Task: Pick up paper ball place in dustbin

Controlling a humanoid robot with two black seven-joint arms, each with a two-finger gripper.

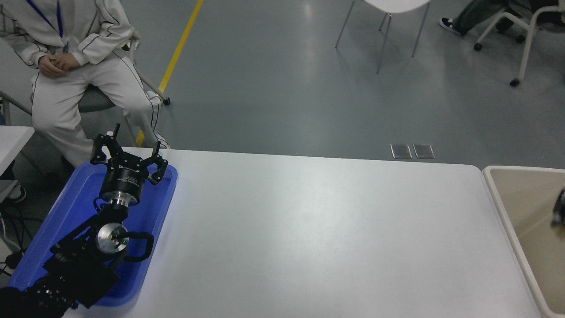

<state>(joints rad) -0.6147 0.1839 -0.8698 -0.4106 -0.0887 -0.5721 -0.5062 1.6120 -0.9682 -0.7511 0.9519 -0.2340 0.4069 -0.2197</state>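
Head view. At the lower left of the frame the left gripper (129, 150) is parked over the blue tray (75, 207), its fingers spread apart and holding nothing. At the far right edge only a dark sliver of the right gripper (560, 207) shows above the dustbin (499, 194) — whether it is open or closed cannot be told. The paper ball is not visible. The white table (318, 234) fills the centre; a seated person (70, 66) occupies the upper left.
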